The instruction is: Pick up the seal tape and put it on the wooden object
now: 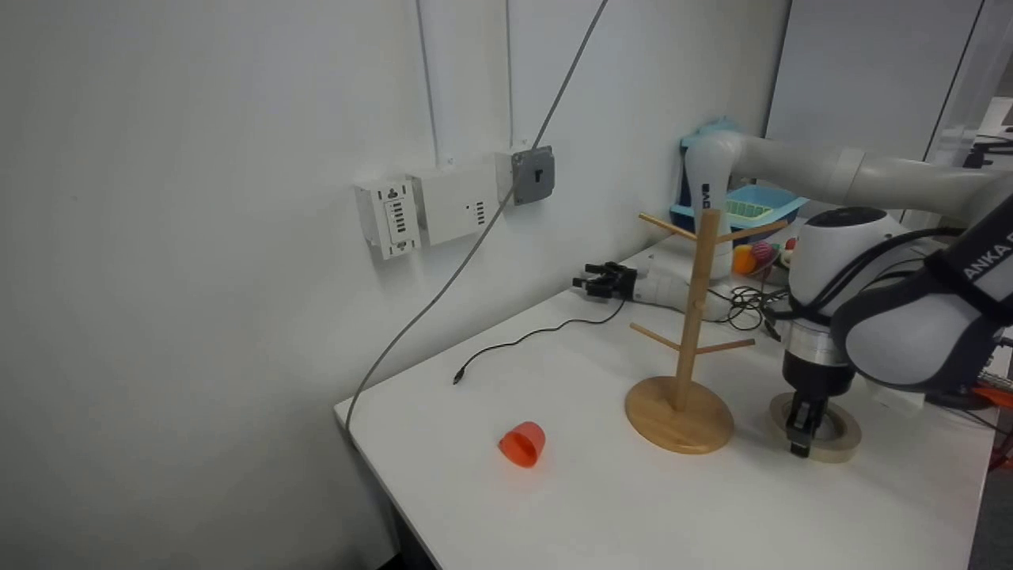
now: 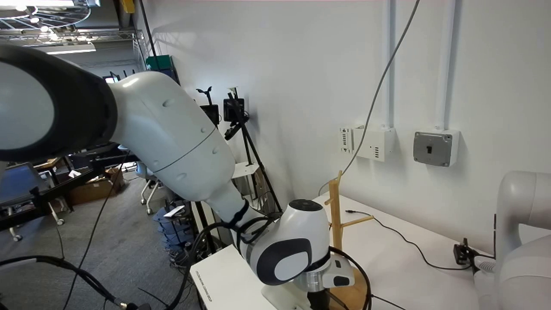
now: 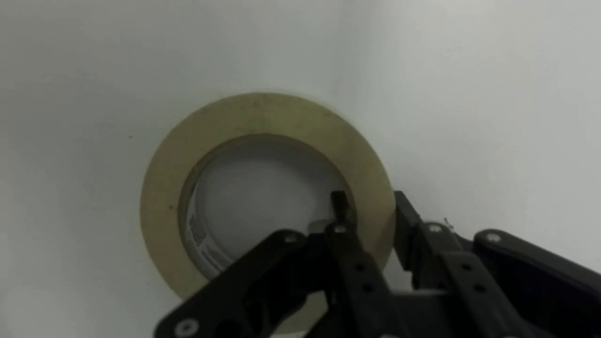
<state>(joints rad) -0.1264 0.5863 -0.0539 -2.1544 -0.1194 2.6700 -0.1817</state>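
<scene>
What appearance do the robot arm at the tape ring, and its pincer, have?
The white, rounded arm has black sections, black cables and partial lettering reading ANKA. A silver collar leads to a black pincer with two slim fingers.

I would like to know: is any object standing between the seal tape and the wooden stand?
Nothing visible stands between the seal tape and the wooden stand. Only the stand's own pegs might catch the tape during lowering.

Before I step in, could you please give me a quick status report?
Gripper straddling one side of seal tape, hold unconfirmed. Tape lying flat, not yet on wooden stand. Stand's pegs could obstruct placing.
</scene>
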